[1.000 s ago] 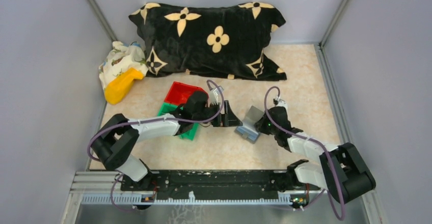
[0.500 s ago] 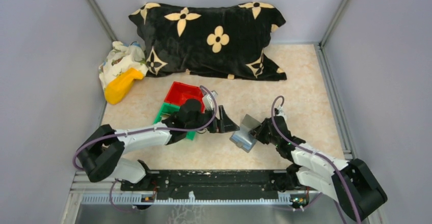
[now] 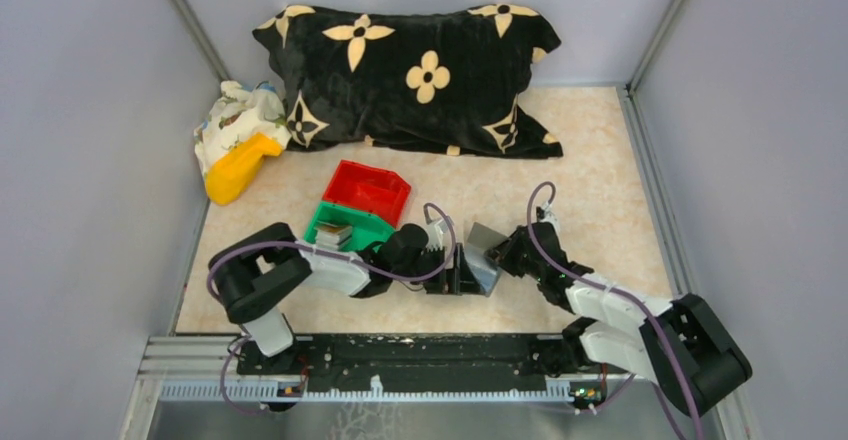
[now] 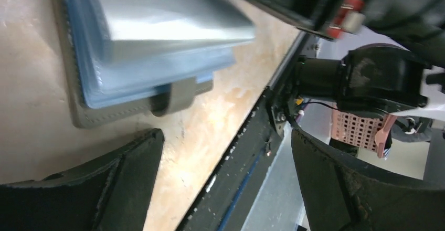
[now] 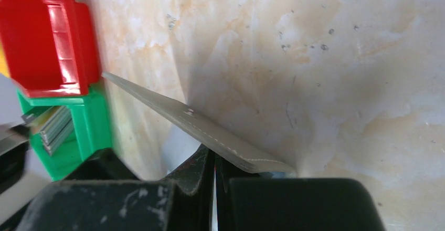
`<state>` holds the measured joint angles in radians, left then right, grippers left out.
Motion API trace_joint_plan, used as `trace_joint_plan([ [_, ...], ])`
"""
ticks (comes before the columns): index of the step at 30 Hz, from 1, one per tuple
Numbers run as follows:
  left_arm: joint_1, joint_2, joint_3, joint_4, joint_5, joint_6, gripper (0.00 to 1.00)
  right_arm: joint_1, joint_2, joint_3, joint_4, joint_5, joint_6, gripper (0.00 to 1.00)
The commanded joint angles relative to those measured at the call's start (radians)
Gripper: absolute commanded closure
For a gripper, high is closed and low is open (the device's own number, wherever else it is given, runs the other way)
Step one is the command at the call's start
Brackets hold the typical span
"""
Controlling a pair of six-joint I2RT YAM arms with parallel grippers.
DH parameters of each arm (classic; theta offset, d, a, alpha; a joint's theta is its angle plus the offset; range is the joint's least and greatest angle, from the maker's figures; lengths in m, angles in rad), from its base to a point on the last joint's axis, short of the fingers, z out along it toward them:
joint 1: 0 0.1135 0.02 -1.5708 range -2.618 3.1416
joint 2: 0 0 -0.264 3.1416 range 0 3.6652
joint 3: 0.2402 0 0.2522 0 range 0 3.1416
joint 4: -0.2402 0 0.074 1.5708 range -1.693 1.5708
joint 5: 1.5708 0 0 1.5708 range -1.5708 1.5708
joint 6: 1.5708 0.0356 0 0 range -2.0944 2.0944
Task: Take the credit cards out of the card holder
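1 card holder (image 3: 484,257) at front-centre of counter (image 3: 600,160), between the 2 tools. It's open: one grey flap tilted up, blue-grey inner face showing in left wrist view. Right tool (image 3: 507,253) is shut with nothing between fingers, tips against the raised flap. Left tool (image 3: 458,272) spread wide, nothing between fingers, tips just short of holder's edge.

2 bins: red bin (image 3: 368,188) behind green bin (image 3: 358,226), touching each other, left of holder & apart from it. Green one has a small stack of grey cards (image 3: 335,232); exact no. can't tell.

1 pillow (image 3: 410,70) along back wall. 1 yellow item (image 3: 238,168) & 1 printed cloth (image 3: 235,115) back-left.

Open counter to the right of & behind holder. Front rail (image 3: 400,360) close on near side.
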<state>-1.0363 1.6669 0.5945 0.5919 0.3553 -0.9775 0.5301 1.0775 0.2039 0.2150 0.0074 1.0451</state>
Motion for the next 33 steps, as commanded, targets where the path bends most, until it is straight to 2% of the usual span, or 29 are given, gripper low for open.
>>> trace_joint_plan([
  [1, 0.016, 0.087, 0.051, 0.091, 0.042, -0.013, 0.04, 0.007, -0.078, 0.006, -0.004, 0.036, -0.009, 1.0],
  [16, 0.217, 0.266, 0.105, 0.173, 0.157, -0.028, 0.04, 0.007, -0.36, -0.04, -0.289, 0.071, -0.054, 1.0],
  [23, 0.262, 0.316, 0.229, 0.115, 0.159, 0.008, 0.04, 0.007, -0.409, -0.075, -0.326, 0.056, -0.055, 1.0],
  [29, 0.271, 0.31, 0.331, 0.03, 0.141, 0.052, 0.04, 0.007, -0.512, 0.012, -0.431, 0.088, -0.141, 1.0],
  [33, 0.266, 0.256, 0.319, 0.005, 0.142, 0.061, 0.04, 0.007, -0.55, 0.133, -0.535, 0.118, -0.23, 1.0],
])
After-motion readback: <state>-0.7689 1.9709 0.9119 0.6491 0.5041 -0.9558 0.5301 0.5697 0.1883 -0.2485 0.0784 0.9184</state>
